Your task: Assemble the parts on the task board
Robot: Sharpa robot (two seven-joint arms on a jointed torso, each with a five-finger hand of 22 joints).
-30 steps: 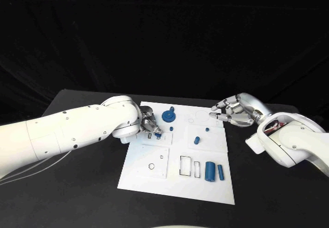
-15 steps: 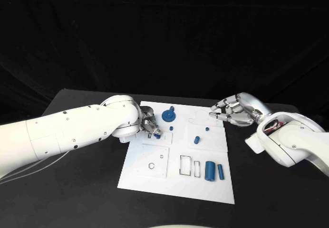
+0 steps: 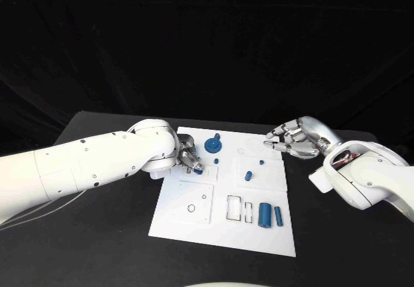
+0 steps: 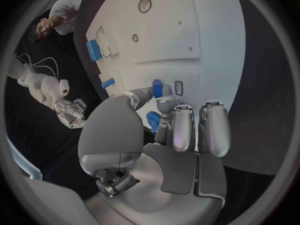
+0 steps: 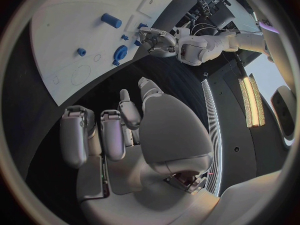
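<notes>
Almost nothing was found changed over the last second: both hands and all parts were seen in the same places, so the insertion was judged to be in progress, not finished.

The left hand was held over the board's far left area, a small blue part pinched at its fingertips just beside a small slot. The right hand was kept at the board's far right edge, fingers curled, nothing seen in it.

The board was seen lying flat in the middle of the bench. On it a blue gear stood far, a short peg in the middle, and two cylinders near right.
</notes>
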